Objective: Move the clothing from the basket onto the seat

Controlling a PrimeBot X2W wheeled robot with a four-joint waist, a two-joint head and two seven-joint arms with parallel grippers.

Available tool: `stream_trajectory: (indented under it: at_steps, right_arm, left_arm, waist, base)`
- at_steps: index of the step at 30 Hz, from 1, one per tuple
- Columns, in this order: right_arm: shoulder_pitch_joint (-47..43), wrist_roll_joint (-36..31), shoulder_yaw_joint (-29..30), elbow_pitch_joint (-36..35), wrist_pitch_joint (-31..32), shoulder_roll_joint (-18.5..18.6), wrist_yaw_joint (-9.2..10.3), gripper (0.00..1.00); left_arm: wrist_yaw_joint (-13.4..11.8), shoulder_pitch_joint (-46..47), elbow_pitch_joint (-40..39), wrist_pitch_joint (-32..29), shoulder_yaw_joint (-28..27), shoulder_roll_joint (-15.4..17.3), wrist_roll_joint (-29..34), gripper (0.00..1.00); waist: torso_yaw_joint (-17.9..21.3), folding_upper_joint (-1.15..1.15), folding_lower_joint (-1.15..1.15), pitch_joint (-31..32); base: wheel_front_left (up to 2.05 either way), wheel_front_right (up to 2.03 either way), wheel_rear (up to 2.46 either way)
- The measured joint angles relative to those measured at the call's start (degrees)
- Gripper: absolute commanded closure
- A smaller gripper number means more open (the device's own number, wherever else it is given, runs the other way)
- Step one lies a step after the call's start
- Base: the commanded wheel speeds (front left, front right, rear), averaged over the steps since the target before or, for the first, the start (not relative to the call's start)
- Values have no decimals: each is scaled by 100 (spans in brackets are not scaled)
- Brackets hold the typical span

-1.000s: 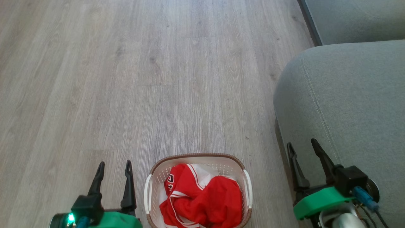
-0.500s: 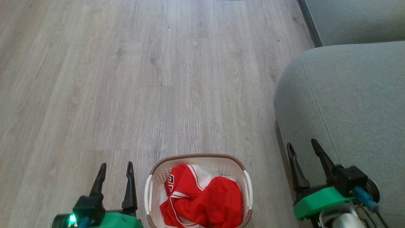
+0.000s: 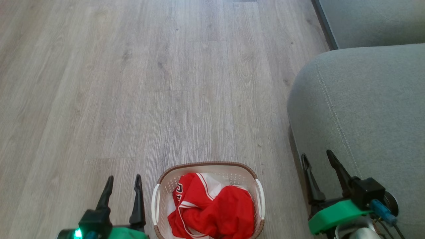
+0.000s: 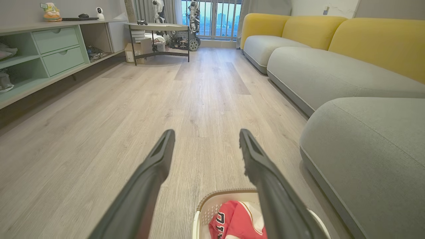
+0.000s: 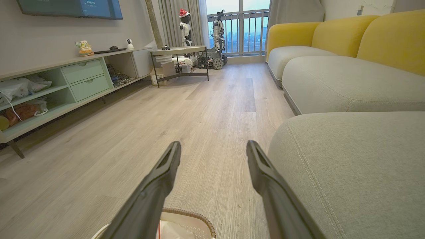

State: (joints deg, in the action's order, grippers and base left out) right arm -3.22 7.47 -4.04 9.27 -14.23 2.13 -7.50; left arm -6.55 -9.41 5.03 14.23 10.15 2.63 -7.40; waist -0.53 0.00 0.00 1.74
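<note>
The cream basket [image 3: 209,166] with a brown rim stands on the wooden floor at the bottom middle of the head view. Red clothing [image 3: 212,209] with white stripes and lettering lies bunched inside it, also seen as clothing [image 4: 237,222] in the left wrist view. My left gripper [image 3: 123,181] hangs open just left of the basket, holding nothing. My right gripper [image 3: 317,157] stands open to the basket's right, over the rounded front edge of the grey-green seat [image 3: 365,99]. The basket rim [image 5: 196,214] shows below the right fingers.
A second grey seat cushion [image 3: 372,20] lies farther back on the right, with yellow sofa backs [image 4: 375,39] behind. A green shelf unit [image 4: 36,56] lines the left wall and a low table [image 5: 179,53] stands far ahead. Wooden floor [image 3: 132,83] stretches ahead.
Both grippers have sunk slightly toward the bottom of the head view, the left one also drifting a little right. The basket and clothing have stayed put.
</note>
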Motion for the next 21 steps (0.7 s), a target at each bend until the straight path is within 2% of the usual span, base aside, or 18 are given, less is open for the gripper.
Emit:
stream_trajectory:
  at_steps: [15, 21]
  right_arm:
    - [15, -1, 65, -186, -1, 0, 0, 0]
    - [249, -110, 388, -353, -23, 0, 0, 0]
  left_arm:
    - [163, 12, 136, 1, 223, 12, 166, 0]
    - [285, 610, 397, 3, 432, 11, 268, 0]
  waist:
    - [33, 0, 0, -303]
    - [75, 0, 0, -791]
  base:
    - [0, 0, 0]
    - [0, 0, 0]
